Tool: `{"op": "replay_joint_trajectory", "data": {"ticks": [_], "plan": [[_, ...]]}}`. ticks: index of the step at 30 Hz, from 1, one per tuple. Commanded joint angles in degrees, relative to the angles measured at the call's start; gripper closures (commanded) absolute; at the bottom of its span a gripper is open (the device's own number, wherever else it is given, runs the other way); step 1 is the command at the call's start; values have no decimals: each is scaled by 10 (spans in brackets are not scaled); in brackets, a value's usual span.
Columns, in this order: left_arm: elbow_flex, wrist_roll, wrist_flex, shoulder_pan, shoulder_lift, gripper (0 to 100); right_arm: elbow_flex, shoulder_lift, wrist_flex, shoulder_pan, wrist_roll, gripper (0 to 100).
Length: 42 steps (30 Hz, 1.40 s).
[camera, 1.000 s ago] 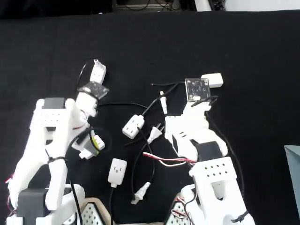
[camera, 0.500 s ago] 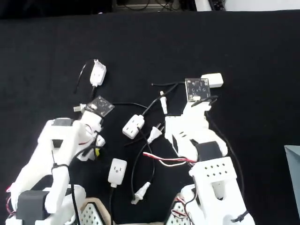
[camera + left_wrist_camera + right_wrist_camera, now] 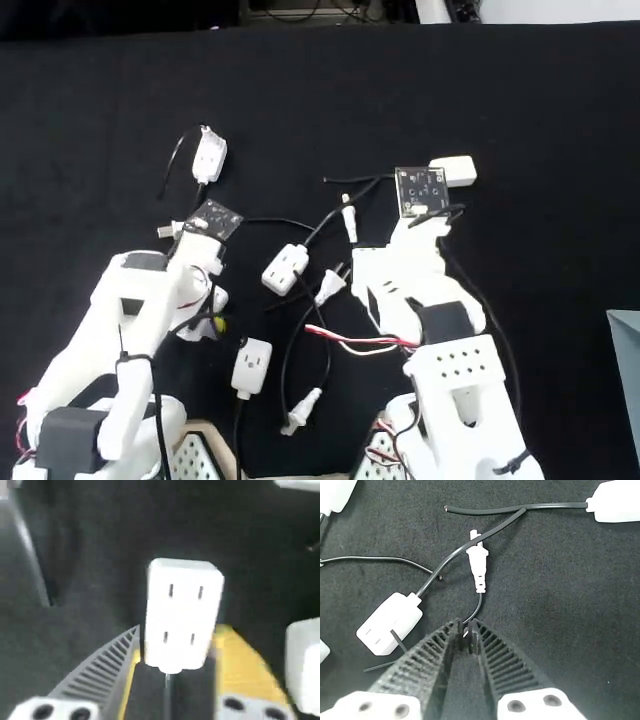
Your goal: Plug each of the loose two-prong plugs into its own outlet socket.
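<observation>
White socket (image 3: 182, 620) at the tips of the open left end effector (image 3: 179, 642)
plug (image 3: 478, 565) sits just past the right end effector (image 3: 465, 625), pinched shut

The outlet socket (image 3: 182, 615) is blurred, and whether it is held cannot be told. Just beside the socket, a white block (image 3: 304, 666) is cut off by the edge, its kind unclear.
</observation>
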Motion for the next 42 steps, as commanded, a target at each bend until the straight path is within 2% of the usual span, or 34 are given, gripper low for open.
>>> {"op": "replay_joint_trajectory", "data": {"ticks": [1, 5, 9, 18, 21, 25, 31, 36, 42], "plan": [[-65, 23, 58, 3, -12, 690, -3, -8, -10, -8, 5, 955], [-110, -1, 106, 4, -12, 694, -2, -8, -10, -8, 5, 955], [-112, -66, 111, 2, -7, 694, -2, -8, -10, -8, 5, 955], [-61, -91, 5, -15, -4, 697, 1, -8, -10, -8, 5, 955], [-45, -91, -23, -8, -4, 754, 1, -8, -10, -8, 5, 955], [-29, -114, -23, 1, -4, 807, 1, -8, -10, -8, 5, 955], [-29, -128, -23, 1, -4, 830, 1, -8, -11, -8, 5, 955], [-36, -195, -29, 23, -4, 828, 1, -8, -11, -8, 5, 955], [-36, -204, -117, 34, -4, 825, 1, -8, -11, -8, 5, 955]]}}
